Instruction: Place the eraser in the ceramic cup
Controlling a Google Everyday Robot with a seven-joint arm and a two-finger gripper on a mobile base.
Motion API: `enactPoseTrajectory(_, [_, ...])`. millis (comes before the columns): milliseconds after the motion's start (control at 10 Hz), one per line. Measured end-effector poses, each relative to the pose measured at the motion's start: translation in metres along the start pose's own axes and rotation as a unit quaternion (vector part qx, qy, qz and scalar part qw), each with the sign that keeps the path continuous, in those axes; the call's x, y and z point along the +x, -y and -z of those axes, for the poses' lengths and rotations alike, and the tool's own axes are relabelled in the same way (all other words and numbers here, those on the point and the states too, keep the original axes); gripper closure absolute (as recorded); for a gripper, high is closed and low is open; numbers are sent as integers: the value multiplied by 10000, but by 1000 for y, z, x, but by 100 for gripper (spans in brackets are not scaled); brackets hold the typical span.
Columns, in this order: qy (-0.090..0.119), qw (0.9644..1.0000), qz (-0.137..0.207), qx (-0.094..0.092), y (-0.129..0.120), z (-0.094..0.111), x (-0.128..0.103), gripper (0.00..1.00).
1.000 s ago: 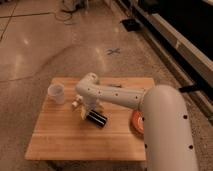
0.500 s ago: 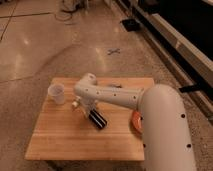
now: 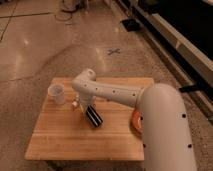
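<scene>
The single camera view looks down on a small wooden table standing on a speckled floor. The white arm comes in from the lower right, crosses the table's middle and bends down to the gripper, which sits left of centre on the tabletop. Its fingers are drawn together right at the upper end of the eraser. The dark block hangs slanted above the wood, running down and to the right from the fingertips. The ceramic cup stands upright near the table's back-left corner, apart from the gripper, with bare wood between them. A small pale object sits just left of the gripper, too unclear to name. On the right, the arm's thick body hides most of an orange bowl, leaving only its left rim showing. Beyond the table a blue cross mark lies on the floor.
</scene>
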Motion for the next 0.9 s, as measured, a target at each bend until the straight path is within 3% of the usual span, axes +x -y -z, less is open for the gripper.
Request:
enactPoseTrajectory(300, [-594, 9976, 223, 285, 15, 49, 49, 100])
enactPoseTrajectory(500, [-1016, 9922, 510, 516, 35, 84, 80, 100])
enactPoseTrajectory(900, [-1451, 9810, 972, 850, 71, 115, 112, 100])
